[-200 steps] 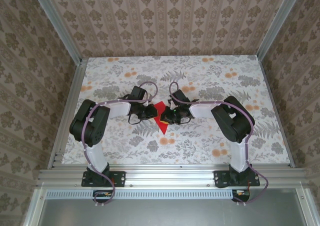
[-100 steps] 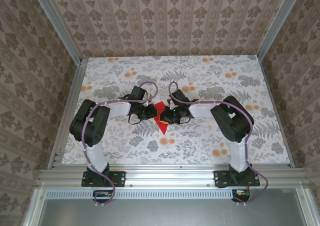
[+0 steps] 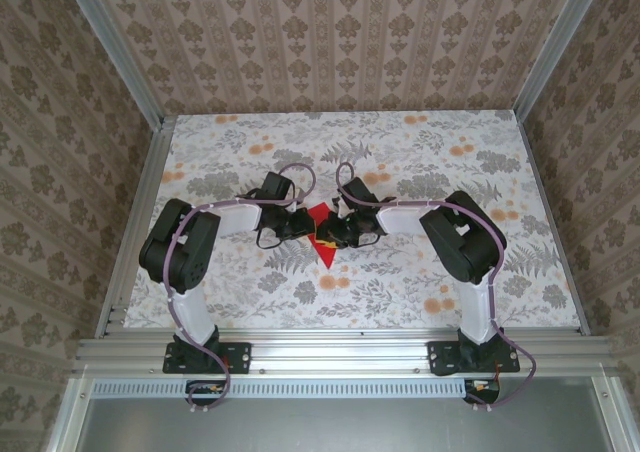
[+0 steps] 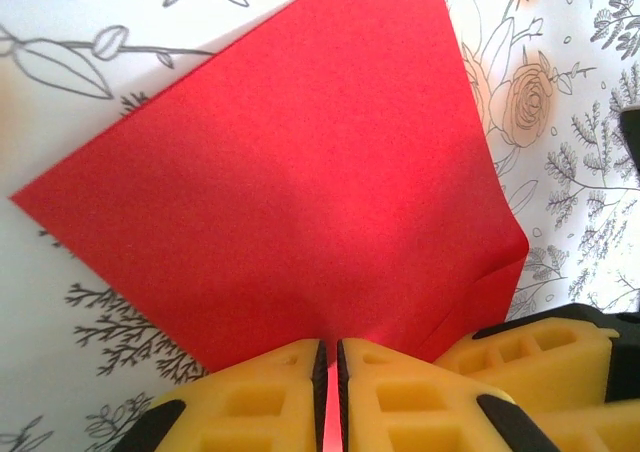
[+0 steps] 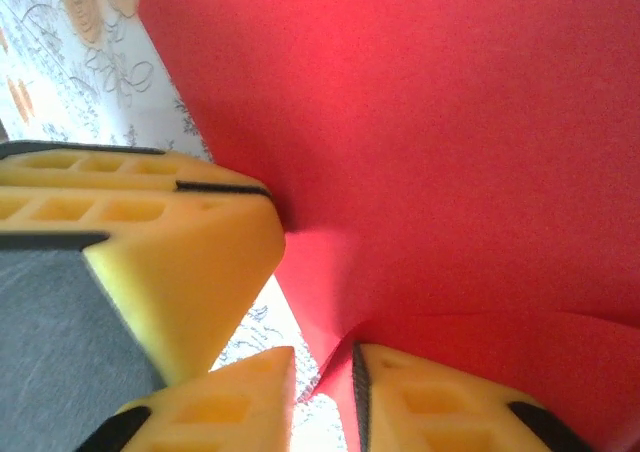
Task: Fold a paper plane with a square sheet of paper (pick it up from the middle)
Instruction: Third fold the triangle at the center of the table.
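No text, label, brand, number or sign can be read in any of the views.

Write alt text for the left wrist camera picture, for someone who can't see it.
The left gripper has the near edge of a red sheet of paper between its two yellow fingers, which are slightly apart. The paper spreads away over a white table printed with flowers.
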Tool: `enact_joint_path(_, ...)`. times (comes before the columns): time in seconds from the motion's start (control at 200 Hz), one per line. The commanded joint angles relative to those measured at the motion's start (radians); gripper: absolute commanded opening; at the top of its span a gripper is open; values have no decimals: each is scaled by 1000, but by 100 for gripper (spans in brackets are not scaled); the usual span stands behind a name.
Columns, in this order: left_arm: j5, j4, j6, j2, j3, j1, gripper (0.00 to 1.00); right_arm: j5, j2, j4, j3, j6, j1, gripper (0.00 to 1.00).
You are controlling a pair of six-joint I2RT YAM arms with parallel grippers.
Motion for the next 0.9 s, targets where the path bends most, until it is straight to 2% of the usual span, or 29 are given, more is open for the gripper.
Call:
enact_joint_path(0.0,-2,-24,23,28,7,-14,15,30,31,-38,0,-22,8,34)
enact_joint_path(0.175,-8,-28,25,33,13,-12,15,37,26,-51,-16,-43,8,35)
enact_joint_path(0.26,-8,-32,25,36,16,-12,14,40,26,-48,-24,-50,7,32)
enact_joint_path(0.415,-11,-41,30,28,23,-7,14,58,26,-56,-33,-58,4,12)
enact_joint_path(0.56,4,-45,27,8,33,-6,14,81,26,-83,-34,-72,3,3)
enact_joint_path(0.66,28,-40,17,-25,34,-6,14,90,30,-97,-35,-77,3,0)
enact_joint_path(0.895,89,-15,-32,-124,-25,-11,12,102,32,-114,-34,-79,3,0)
